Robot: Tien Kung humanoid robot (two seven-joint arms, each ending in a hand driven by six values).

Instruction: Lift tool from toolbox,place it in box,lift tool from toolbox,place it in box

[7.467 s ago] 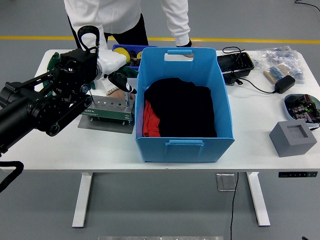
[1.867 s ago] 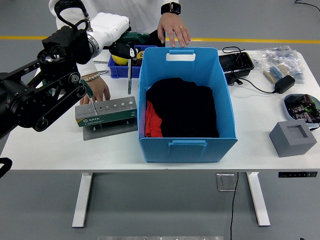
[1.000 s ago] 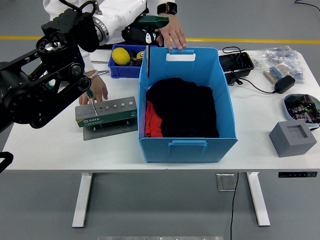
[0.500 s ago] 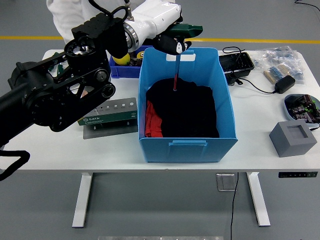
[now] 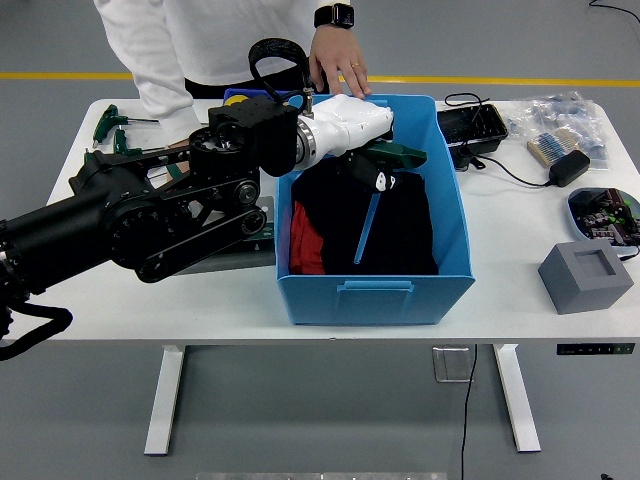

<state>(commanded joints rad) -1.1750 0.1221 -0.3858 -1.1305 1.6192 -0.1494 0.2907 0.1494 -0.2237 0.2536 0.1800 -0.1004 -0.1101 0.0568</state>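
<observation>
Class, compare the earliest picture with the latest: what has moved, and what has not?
The left robot hand lifted the T-handle tool from the toolbox, carried it rightward, and now holds it down inside the blue box. The blue box, its dark cloth and the grey block stayed put.

We see the robot's big black left arm (image 5: 150,215). It is made of thick round joints and long flat black bars. Some round parts have small rings and holes in them. A black cable (image 5: 275,55) loops up in a curve above the arm. Another black cable (image 5: 30,335) curls at the low left edge. The left hand (image 5: 375,160) has a smooth white shell with dark fingers.

Behind the table stands a person in a white long-sleeved top (image 5: 200,40). The person wears a black wristwatch (image 5: 335,16) and a ring (image 5: 352,66).
</observation>
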